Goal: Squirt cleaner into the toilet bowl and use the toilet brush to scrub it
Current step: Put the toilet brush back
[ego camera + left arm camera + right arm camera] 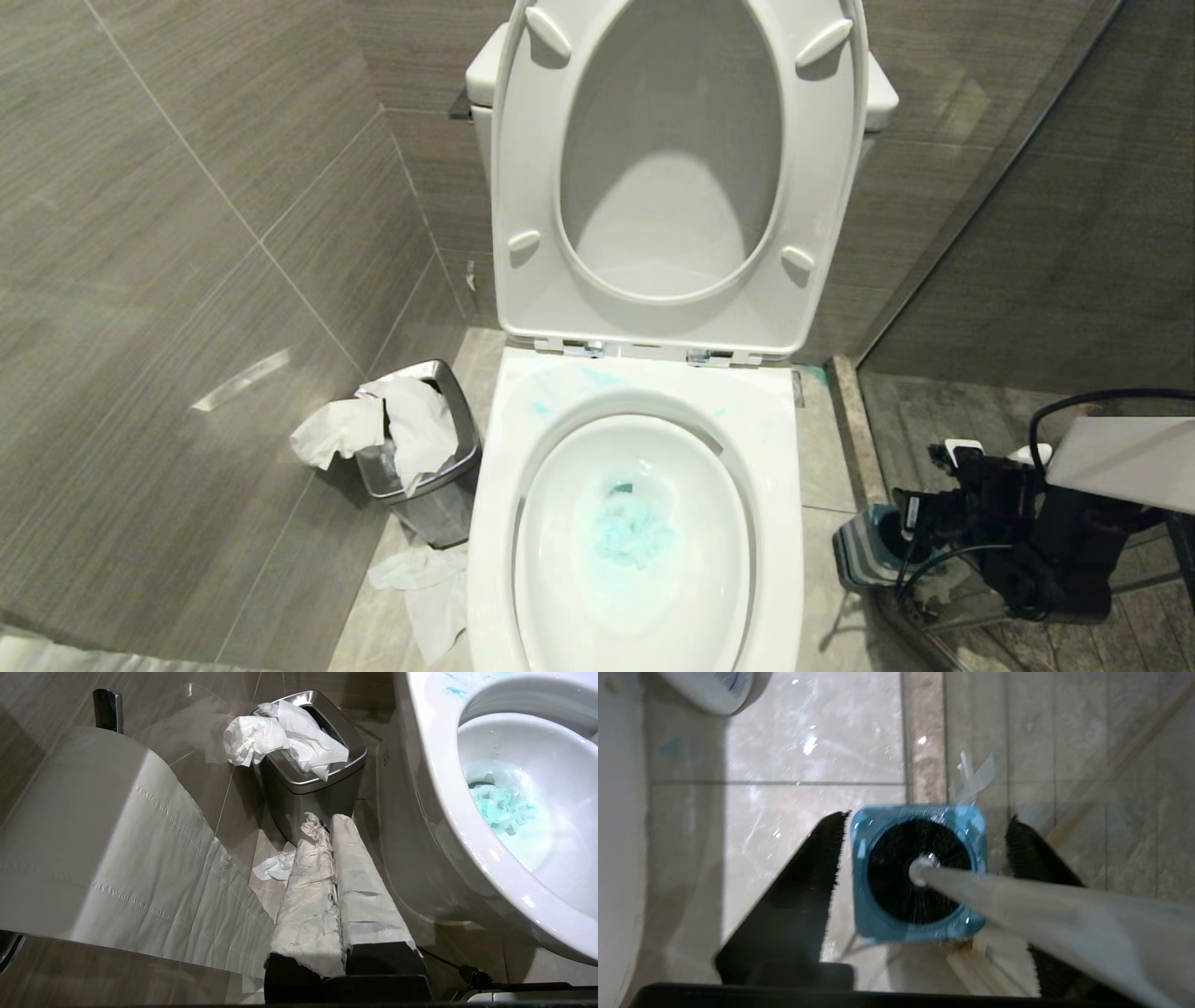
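Presently, notes by item:

Toilet bowl [794, 523]: seat and lid raised against the tank; white rim wide and glossy.
Cleaner [633, 530]: cloudy turquoise patch in the water at the bottom of the bowl, with thin blue smears on the rim just below the hinges.
Toilet brush [1017, 905]: standing in its holder; black bristle head down inside, white handle rising toward the right wrist camera.
Holder [971, 821]: square and blue, on the floor tiles to the right of the toilet, beside the stone threshold strip.
Right gripper [924, 854]: poised directly above the holder, fingers spread apart on either side of it, released, nothing between them gripped; the handle passes close by one finger, contact unclear. Head view shows this arm low at the right edge, next to the holder.
Left gripper [327, 826]: fingers wrapped in white paper, pressed together, clenched and empty; pointing toward the waste bin, beside the bowl's outer wall.
Waste bin [448, 504]: small steel, left of the toilet, stuffed with white tissue.
Toilet roll [93, 849]: close to the left wrist camera, sheet hanging down.
Floor: crumpled tissue [425, 583] lying between bin and toilet base.
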Tool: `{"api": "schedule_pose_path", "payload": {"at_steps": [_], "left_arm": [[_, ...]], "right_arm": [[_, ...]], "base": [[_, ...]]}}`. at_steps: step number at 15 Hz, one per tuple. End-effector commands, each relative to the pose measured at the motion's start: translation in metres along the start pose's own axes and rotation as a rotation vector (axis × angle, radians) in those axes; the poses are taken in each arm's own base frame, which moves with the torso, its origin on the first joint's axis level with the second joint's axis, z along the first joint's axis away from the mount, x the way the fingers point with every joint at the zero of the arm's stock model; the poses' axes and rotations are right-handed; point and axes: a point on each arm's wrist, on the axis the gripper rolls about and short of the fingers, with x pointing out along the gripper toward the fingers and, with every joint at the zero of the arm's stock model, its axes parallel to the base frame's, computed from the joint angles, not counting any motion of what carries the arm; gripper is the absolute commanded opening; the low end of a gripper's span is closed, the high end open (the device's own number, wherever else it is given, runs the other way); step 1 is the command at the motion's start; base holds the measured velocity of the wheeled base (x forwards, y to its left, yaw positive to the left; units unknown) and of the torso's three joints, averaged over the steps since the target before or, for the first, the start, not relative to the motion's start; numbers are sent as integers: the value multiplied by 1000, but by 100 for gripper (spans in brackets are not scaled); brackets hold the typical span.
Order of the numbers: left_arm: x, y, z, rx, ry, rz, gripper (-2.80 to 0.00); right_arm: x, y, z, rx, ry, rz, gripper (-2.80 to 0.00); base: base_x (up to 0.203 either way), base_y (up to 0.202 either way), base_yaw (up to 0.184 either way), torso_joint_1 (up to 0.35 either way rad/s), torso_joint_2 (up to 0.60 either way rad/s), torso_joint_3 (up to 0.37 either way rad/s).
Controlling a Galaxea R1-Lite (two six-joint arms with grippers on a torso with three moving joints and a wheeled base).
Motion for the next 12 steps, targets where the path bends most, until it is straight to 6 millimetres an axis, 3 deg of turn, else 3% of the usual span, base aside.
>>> {"api": "schedule_pose_path", "payload": {"at_steps": [1, 5, 10, 12], "left_arm": [[0, 0, 0, 0, 0, 0, -280], [0, 0, 0, -1, 0, -2, -280], [0, 0, 0, -1, 0, -2, -280], [0, 0, 0, -1, 0, 0, -280]], "right_arm": [[-15, -1, 2, -2, 4, 22, 0], [-53, -6, -6, -10, 49, 29, 0], [-120, -14, -33, -36, 153, 33, 0], [-141, -16, -15, -29, 87, 36, 0]], "base": [[0, 0, 0, 0, 0, 0], [0, 0, 0, 0, 0, 0], [0, 0, 0, 0, 0, 0], [0, 0, 0, 0, 0, 0]]}}
